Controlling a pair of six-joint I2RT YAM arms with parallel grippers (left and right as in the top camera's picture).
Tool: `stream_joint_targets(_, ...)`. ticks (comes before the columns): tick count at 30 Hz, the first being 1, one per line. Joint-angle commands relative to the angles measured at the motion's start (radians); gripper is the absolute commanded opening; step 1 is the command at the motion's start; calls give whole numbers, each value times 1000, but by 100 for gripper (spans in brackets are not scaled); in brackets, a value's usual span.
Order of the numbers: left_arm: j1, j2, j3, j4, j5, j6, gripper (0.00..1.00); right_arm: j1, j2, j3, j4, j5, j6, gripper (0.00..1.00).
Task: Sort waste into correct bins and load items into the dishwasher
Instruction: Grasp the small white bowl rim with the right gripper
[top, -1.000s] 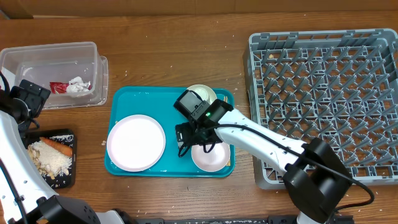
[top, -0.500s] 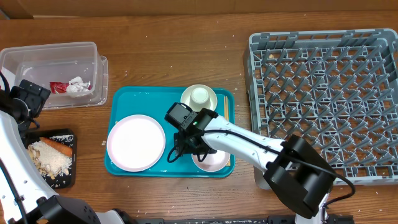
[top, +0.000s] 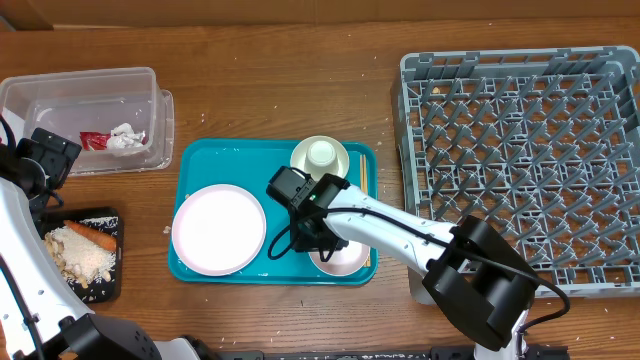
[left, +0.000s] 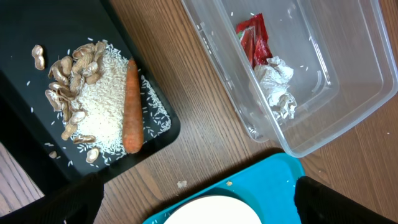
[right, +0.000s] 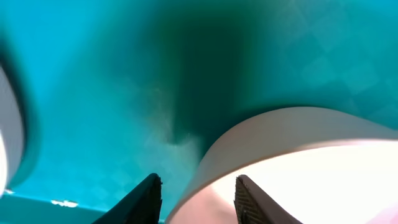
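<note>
- bowl (right: 298, 162): its rim runs between the two fingertips of the right gripper (right: 198, 182). One finger is outside the wall over the teal tray (right: 93, 74), the other over the bowl's inside.
- Right jaws part-way apart, straddling the rim; can't tell if they pinch it.
- Overhead: the bowl sits at the 5 o'clock corner of the teal tray, half under the right wrist.
- large plate (top: 218, 228) at 9 o'clock of the bowl, same tray.
- small cup (top: 321, 153) on the smaller plate (top: 302, 162), 12 o'clock of the bowl; chopsticks (top: 362, 175) along the tray's 3 o'clock edge.
- dish rack (top: 520, 160) at 3 o'clock of the tray.
- left gripper (left: 199, 186): jaws wide apart, nothing between them, between the two bins.
- clear tub (left: 348, 74) at 10 o'clock of the tray, holding the red wrapper (left: 255, 40) and napkin (left: 277, 87).
- black tray (left: 37, 143) at 8 o'clock, holding the carrot (left: 129, 106) and food scraps (left: 93, 106).
</note>
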Motion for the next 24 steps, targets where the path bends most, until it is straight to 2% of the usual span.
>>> stream_joint_targets(1,-1,2,5,0,-8,9,100,0,11,72,-18,-15,-4,39)
stream_joint_targets(3,-1,2,5,0,-8,9,100,0,11,88,-39,-13,-6,31)
stream_joint_targets(5,-1,2,5,0,-8,9,100,0,11,88,-45,-13,-6,27)
stream_joint_targets(6,-1,2,5,0,-8,9,100,0,11,88,-50,-12,-6,27)
stream_joint_targets(10,-1,2,5,0,-8,9,100,0,14,84,-66,-12,-6,38)
stream_joint_targets(14,-1,2,5,0,-8,9,100,1,41,70,-53,-13,0,41)
stream_joint_targets(22,-1,2,5,0,-8,9,100,1,84,70,-54,-35,2,39)
stream_joint_targets(24,-1,2,5,0,-8,9,100,1,84,70,-54,-35,2,29)
